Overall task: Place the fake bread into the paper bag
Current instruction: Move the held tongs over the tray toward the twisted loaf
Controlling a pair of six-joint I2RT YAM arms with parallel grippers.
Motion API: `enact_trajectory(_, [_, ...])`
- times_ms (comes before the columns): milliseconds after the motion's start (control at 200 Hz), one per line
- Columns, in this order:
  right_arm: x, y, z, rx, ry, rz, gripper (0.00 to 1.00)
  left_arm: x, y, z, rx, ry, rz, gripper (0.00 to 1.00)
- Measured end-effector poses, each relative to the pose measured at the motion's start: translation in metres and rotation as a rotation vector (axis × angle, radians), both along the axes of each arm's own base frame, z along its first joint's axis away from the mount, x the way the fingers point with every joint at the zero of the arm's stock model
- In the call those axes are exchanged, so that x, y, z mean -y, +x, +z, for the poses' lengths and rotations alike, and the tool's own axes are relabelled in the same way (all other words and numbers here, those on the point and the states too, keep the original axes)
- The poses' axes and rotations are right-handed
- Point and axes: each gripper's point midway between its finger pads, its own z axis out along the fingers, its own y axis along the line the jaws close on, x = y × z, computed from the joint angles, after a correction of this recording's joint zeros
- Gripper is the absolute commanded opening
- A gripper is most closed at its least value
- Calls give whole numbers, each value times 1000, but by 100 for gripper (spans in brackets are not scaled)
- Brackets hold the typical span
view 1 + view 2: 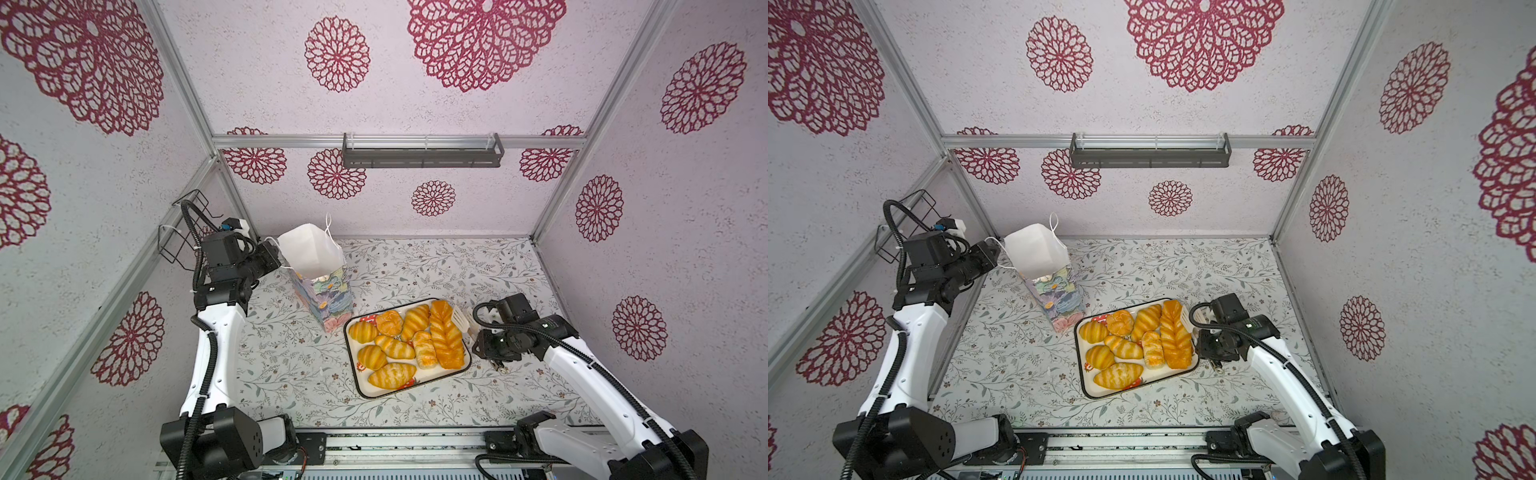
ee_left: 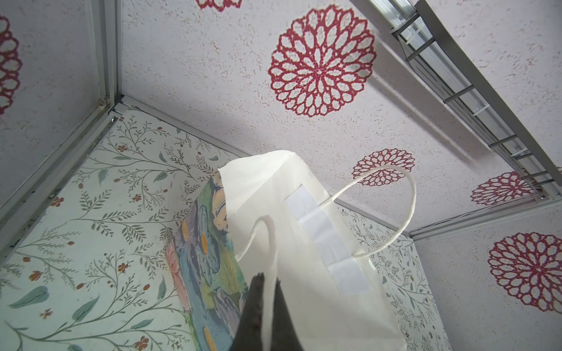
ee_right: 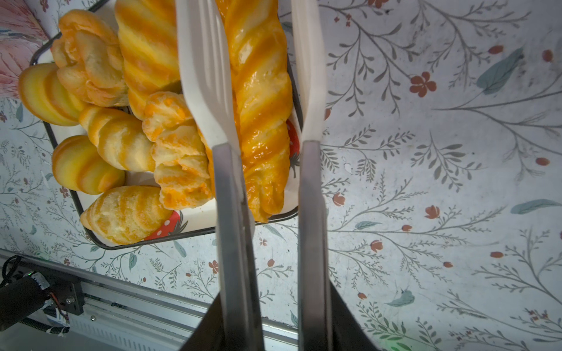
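Right wrist view: steel tongs with white slotted blades straddle the long braided loaf

In both top views the fake bread, eight glossy golden-orange toy pastries, lies packed on a white rectangular tray with a dark rim. The tray sits at lower centre of the floral-printed tabletop, and the loaf runs along its right edge. The right gripper is opening, its fingers around the tongs' steel arms, and the two blades stand apart. One blade is over the seam between the loaf and the paler bun; its mate is beyond the tray rim, above bare tabletop. Whether either blade touches the loaf is hard to judge from these angles.

The tall paper bag painted with pastel flowers stands up and left of the tray. Its base is just beside the tray's upper left corner, and its white-lined mouth is tipped toward the camera. The left gripper reaches in from the left of the frame, closed tight on the bag's top — the left wrist view shows a white cord handle running down between the dark fingers. The other handle loops free above the opposite rim.
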Motion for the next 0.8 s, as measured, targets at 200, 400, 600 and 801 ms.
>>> enact_trajectory(200, [-1, -7, -7, -25, -3, 14, 44, 4, 0, -1, 1, -16, -16, 0])
enact_trajectory(400, [-4, -10, -7, -22, -2, 30, 45, 6, 1, -1, 6, -25, -27, 0])
enact_trajectory(600, [-6, -14, -12, -35, -6, 42, 45, 7, 1, -3, 6, -30, -33, 0])
enact_trajectory(801, [-6, -18, -17, -50, -11, 45, 46, 8, 0, -6, 0, -32, -34, 0])
